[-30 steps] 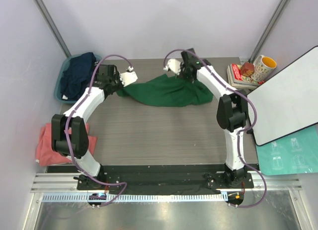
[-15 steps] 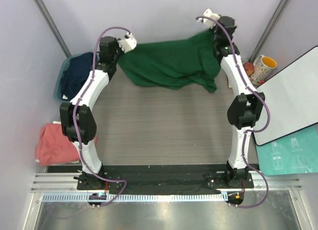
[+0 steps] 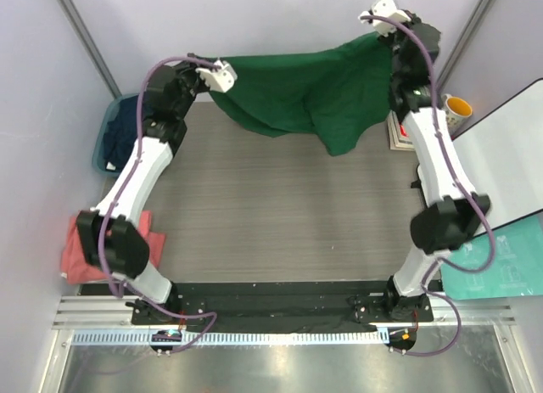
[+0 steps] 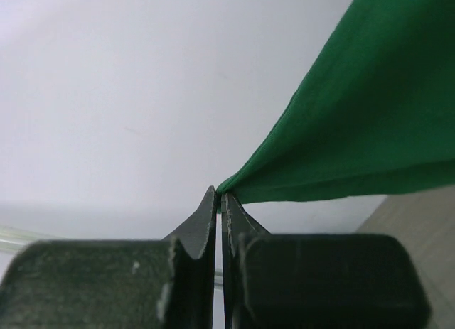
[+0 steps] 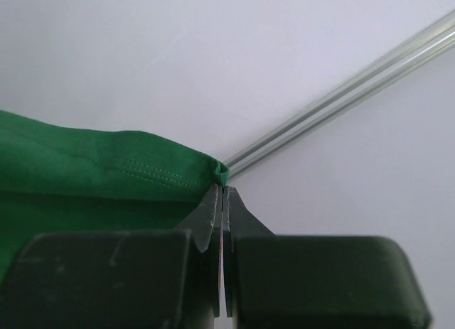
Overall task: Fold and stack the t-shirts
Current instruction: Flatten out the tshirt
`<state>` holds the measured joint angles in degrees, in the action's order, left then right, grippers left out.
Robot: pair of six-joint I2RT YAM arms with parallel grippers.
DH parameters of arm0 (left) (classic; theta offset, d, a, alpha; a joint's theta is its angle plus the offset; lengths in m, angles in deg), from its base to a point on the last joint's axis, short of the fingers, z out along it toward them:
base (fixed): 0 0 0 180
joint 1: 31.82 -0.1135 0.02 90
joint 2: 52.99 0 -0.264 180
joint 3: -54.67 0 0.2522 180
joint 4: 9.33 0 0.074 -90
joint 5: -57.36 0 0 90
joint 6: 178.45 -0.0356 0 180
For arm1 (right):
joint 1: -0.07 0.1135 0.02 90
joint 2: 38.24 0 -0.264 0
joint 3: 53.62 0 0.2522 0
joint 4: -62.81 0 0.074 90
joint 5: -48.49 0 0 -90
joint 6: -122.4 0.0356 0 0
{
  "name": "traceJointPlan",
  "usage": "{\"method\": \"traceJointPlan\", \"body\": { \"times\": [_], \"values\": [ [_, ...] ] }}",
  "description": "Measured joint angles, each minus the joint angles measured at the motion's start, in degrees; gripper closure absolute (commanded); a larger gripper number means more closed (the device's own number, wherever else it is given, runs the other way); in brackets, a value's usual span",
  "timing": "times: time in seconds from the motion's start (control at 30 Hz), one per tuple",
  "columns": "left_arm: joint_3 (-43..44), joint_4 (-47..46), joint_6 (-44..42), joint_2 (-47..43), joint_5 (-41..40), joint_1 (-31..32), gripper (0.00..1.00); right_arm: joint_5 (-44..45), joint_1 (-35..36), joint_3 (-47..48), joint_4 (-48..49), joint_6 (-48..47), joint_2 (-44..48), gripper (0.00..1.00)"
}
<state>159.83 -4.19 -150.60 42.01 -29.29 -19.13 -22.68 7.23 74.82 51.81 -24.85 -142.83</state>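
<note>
Dark green t-shirt (image 3: 314,100) hangs spread between the two arms, over the far part of the table (image 3: 280,223).

Left claw (image 4: 219,198): fingers pressed together, pinching one corner of the shirt. The cloth fans away up and to the right from the tips.

Right claw (image 5: 222,190): clamped on a stitched hem corner. The cloth runs off to its left.

A loose flap droops lowest nearer the right arm.

Navy t-shirt (image 3: 127,126) sits in the teal tub (image 3: 102,151), far left. Pink t-shirt (image 3: 85,249) lies bunched at near left, beside the left arm.

Matt green cloth t-shirt (image 3: 305,92); wood-grain table (image 3: 280,215).
</note>
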Motion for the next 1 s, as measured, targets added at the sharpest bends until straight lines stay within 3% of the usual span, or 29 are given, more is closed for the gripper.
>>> {"method": "traceJointPlan", "body": {
  "times": [0.13,0.27,0.47,0.63,0.8,0.93,1.0],
  "values": [
    [-6.8,7.1,-0.3,-13.4,6.6,0.6,1.00,-3.5,0.0,-10.8,-6.1,2.9,15.1,0.99],
    [-6.7,9.4,0.2,-23.3,8.8,0.9,1.00,-6.9,0.0,-16.4,-9.8,3.4,28.9,0.99],
    [-1.1,5.3,-1.7,-24.1,8.9,0.9,1.00,-7.6,0.1,-12.9,-6.5,1.5,34.3,0.99],
    [4.8,4.0,-5.3,-14.9,9.9,0.2,1.00,-7.6,0.1,-11.2,2.0,-1.0,27.9,0.99],
    [5.6,2.0,-9.7,-1.9,10.2,-1.2,1.00,-6.6,0.1,-7.3,7.9,-3.5,12.5,0.99],
    [13.6,1.5,-11.8,11.3,8.7,-1.8,1.00,-5.9,-0.9,3.4,8.3,-4.7,-3.7,0.99],
    [19.4,0.6,-12.5,17.2,7.3,-1.9,1.00,-5.7,-1.6,13.7,8.0,-5.2,-12.7,0.99]
  ]
}}
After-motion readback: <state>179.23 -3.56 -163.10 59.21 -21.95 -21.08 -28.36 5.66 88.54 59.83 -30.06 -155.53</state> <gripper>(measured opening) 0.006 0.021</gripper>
